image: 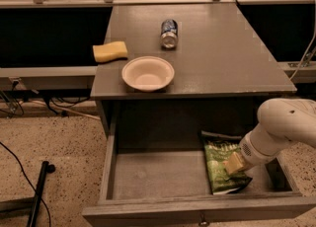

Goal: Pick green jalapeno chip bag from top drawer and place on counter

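The top drawer [148, 174] stands pulled open below the counter [207, 48]. The green jalapeno chip bag [217, 159] lies flat in the drawer's right part, dark top edge toward the back. My gripper [233, 164] reaches down into the drawer from the right on a white arm. Its tan tip rests on the bag's right side. The jaws are partly open.
On the counter are a yellow sponge [109, 51] at the left edge, a white bowl [147, 73] near the front edge, and a can [169, 33] lying on its side farther back. A black stand [39, 191] and cables lie on the floor at left.
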### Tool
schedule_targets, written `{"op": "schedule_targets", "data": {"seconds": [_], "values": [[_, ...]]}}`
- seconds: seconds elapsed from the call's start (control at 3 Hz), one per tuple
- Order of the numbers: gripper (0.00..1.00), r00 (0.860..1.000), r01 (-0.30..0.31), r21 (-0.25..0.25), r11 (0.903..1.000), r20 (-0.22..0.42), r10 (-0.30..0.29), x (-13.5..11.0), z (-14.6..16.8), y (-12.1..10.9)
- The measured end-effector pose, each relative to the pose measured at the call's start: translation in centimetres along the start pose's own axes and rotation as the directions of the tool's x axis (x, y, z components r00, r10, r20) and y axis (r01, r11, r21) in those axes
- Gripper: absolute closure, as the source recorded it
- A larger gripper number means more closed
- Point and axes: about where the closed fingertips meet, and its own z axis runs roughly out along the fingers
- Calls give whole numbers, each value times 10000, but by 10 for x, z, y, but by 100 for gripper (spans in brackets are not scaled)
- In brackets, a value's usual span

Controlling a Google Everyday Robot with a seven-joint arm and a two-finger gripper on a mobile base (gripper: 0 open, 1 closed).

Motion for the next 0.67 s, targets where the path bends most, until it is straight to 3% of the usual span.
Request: {"op": "schedule_targets", "data": {"seconds": [0.67], "values": [[100,9985,34,-424,9991,544,-11,-3,-20,5]]}}
